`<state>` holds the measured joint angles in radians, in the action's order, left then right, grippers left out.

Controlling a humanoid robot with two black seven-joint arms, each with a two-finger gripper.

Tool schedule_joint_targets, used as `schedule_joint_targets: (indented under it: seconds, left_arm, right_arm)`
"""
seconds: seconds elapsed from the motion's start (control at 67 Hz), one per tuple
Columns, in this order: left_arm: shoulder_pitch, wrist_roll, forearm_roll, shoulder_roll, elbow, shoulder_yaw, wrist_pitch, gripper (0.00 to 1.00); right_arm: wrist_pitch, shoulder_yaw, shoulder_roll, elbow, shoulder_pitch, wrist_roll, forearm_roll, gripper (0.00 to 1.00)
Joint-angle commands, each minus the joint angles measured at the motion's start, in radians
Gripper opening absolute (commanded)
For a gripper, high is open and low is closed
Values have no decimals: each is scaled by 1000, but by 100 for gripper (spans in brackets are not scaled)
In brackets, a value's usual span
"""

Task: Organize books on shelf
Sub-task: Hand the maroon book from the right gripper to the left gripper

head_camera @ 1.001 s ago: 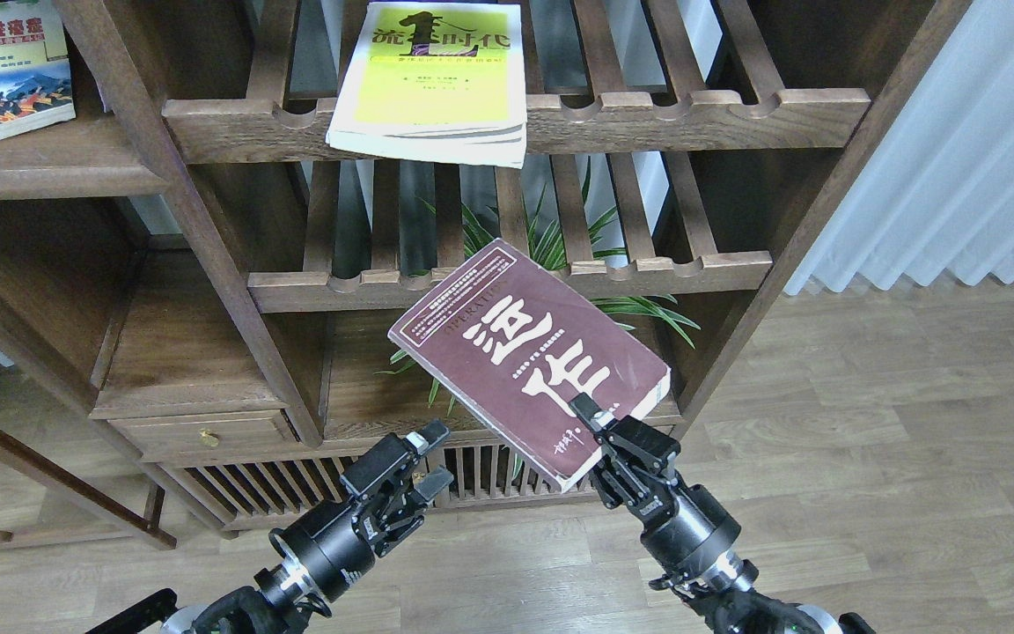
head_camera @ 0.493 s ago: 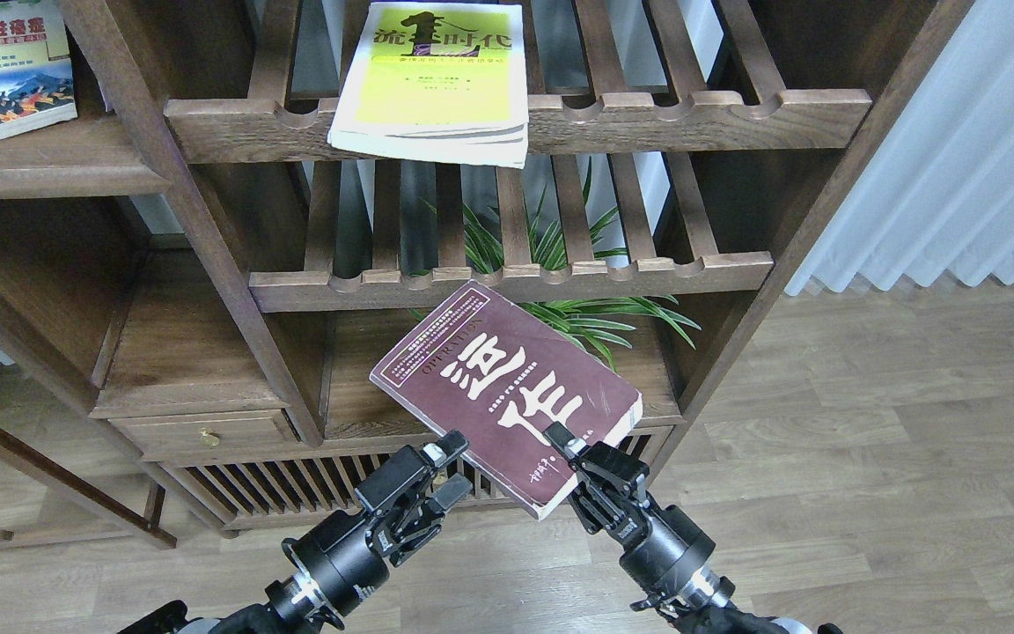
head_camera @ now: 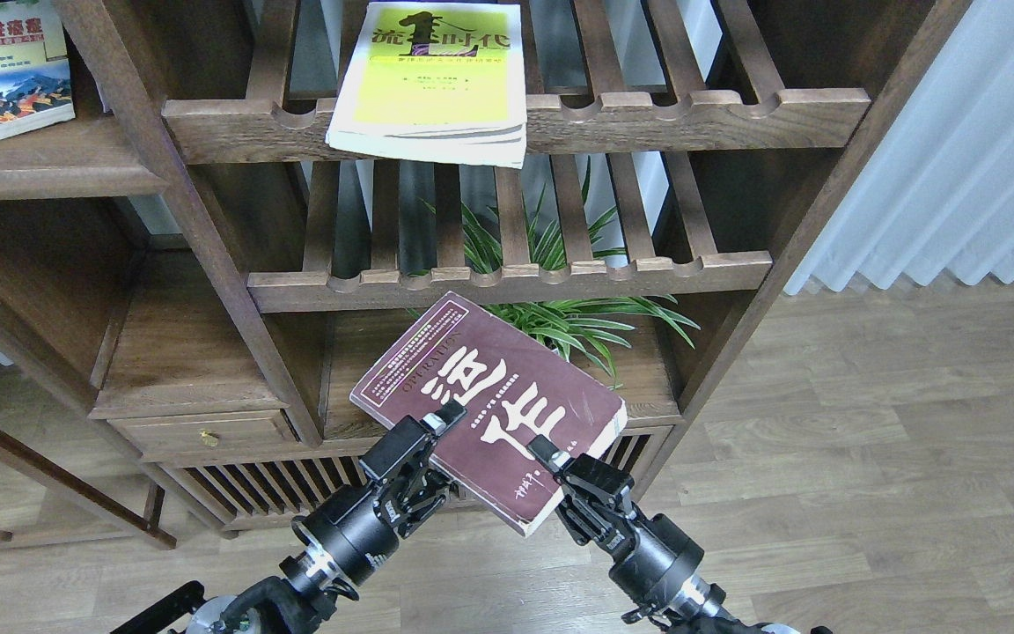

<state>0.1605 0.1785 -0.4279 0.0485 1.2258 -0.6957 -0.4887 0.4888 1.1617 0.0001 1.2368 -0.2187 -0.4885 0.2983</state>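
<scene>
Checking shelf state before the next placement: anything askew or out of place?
Yes. The yellow-green book lies flat on the upper slatted rack, its near edge overhanging the scalloped front rail. The maroon book is off the shelves, tilted in mid-air, gripped by the right claw, with the left claw at its left edge.

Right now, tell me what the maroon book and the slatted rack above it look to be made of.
Maroon book: paperback, card cover with slight sheen, pale paper page edges, apparently.
Slatted rack: dark-stained wood, matte; grain shows on its scalloped front rail.
</scene>
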Motion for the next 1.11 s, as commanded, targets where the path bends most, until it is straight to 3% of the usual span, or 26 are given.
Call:
schedule_joint_targets:
  seconds: [0.0,0.134,0.254,0.314,0.612,0.672,0.732,0.866,0.956,1.09]
  left_arm:
    - [5,-4,-2,-10,-8,-10,0,72]
    - [16,-8,-12,-21,-20,-21,0,41]
    - [19,-10,-20,-19,-17,-22,0,23]
    - [19,-10,-44,-24,-5,-30,0,6]
    - [33,4,-52,-44,-2,-34,0,0]
    - [33,6,-52,-42,-2,-34,0,0]
    - [34,6,-54,-41,-2,-36,0,0]
    - [34,6,-52,-26,-2,-38,0,0]
    - [34,6,-52,4,1,-38,0,0]
    - [24,10,-52,128,47,-22,0,0]
  right_arm:
    - [0,-1,0,0,-1,0,-1,0]
    - [0,-1,0,0,-1,0,-1,0]
    - [0,-8,0,1,-2,0,-1,0]
    - [0,-10,0,1,-2,0,-1,0]
    - [0,-7,0,1,-1,0,1,4]
    - [0,-4,0,-2,7,0,-1,16]
    - [0,-2,0,-11,16,0,-7,44]
    - [0,-2,0,-33,39,0,-13,86]
    - [0,3,0,-34,41,0,-11,99]
    - [0,9,0,-36,39,0,-1,100]
